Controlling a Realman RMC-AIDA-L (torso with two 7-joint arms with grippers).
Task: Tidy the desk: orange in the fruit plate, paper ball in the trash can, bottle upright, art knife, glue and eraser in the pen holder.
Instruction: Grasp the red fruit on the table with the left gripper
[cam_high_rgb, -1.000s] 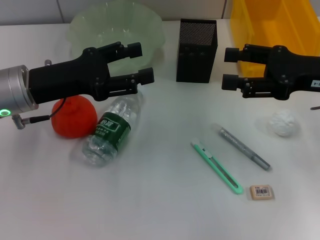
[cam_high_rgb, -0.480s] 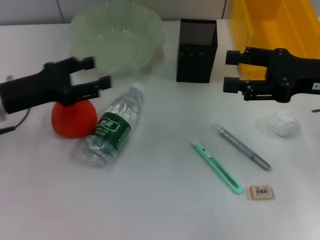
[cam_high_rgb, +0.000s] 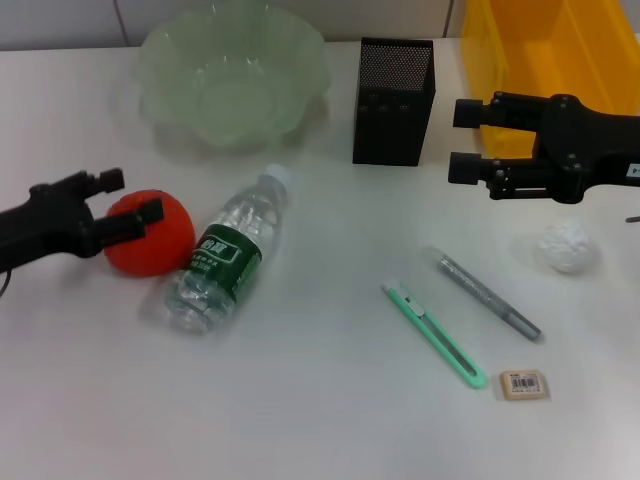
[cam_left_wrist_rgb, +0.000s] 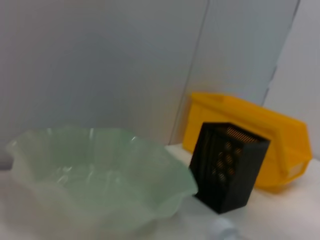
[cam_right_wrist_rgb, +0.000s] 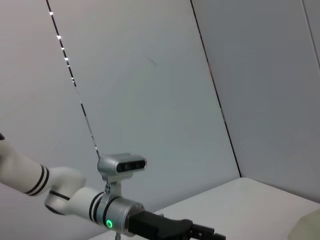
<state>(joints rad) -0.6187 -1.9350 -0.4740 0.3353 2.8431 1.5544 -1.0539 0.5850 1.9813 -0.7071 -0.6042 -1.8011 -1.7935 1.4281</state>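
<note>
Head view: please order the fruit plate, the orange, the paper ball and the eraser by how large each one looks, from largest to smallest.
1. Green fruit plate, clearly the largest.
2. Orange, partly hidden by the left tool.
3. Paper ball, somewhat smaller than the orange.
4. Eraser, the smallest, although it lies nearest the camera.

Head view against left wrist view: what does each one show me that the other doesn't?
Only the head view shows the left gripper open above the orange, the lying bottle's body, art knife, glue pen, eraser, paper ball and the open right gripper hovering beside the pen holder. The left wrist view shows more of the wall behind the desk. Both show the green fruit plate, pen holder and yellow bin.
</note>
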